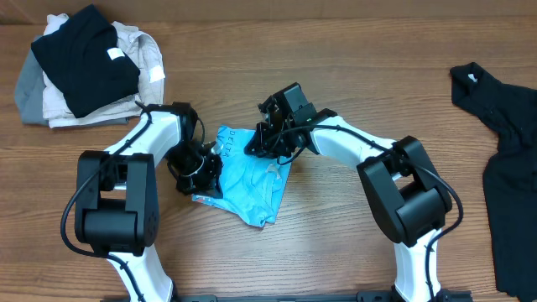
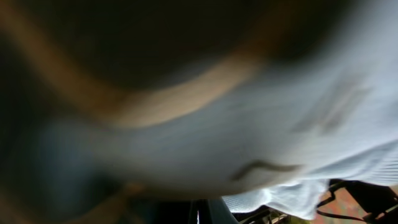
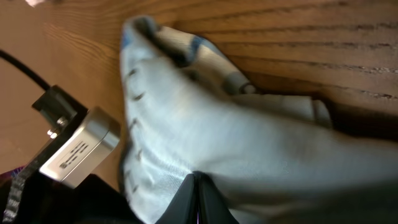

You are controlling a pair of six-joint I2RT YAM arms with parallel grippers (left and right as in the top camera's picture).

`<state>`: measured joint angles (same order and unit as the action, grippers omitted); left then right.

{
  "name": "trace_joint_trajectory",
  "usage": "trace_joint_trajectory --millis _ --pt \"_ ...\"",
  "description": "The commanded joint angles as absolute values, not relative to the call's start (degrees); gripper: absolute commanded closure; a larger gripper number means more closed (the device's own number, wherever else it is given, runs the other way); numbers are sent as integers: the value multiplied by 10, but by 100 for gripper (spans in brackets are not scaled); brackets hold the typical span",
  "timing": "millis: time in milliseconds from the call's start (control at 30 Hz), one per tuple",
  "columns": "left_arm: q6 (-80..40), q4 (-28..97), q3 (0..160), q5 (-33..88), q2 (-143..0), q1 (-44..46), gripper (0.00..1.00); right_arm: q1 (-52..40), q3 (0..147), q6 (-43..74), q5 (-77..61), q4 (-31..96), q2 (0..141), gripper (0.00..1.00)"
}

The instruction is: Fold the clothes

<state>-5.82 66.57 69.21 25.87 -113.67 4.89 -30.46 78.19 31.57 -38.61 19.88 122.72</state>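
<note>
The left gripper, jaws closed, pinches the T-shirt at its left edge; the right gripper, also closed, clamps its top edge. The cloth lies bunched between them. A black shirt lies well right of the right gripper.

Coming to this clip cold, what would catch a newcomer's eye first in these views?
The crumpled light blue T-shirt at the centre of the table, with the left hand and right hand both shut on it from either side. Next, a heap of clothes topped by a black garment at the far left corner, and a black shirt spread along the right edge.
</note>
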Motion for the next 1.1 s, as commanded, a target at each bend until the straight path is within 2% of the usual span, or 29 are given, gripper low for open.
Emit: trace_joint_trajectory --millis 0,367,567,700,833,1067 --pt "-81 670 673 211 -1122 46 96 -301 778 317 -384 194 1242 96" --pt "-95 704 660 179 -1114 44 96 -288 779 332 -318 208 1244 96" --pt "-95 701 661 173 -1024 45 96 -276 781 350 -319 218 1241 96" --pt "-94 662 662 172 -932 45 96 -274 781 356 -318 233 1216 96" --pt "-102 603 662 188 -872 45 87 -278 781 349 -317 255 1160 96" --pt "-103 519 662 226 -904 54 86 -291 781 343 -318 356 1082 95"
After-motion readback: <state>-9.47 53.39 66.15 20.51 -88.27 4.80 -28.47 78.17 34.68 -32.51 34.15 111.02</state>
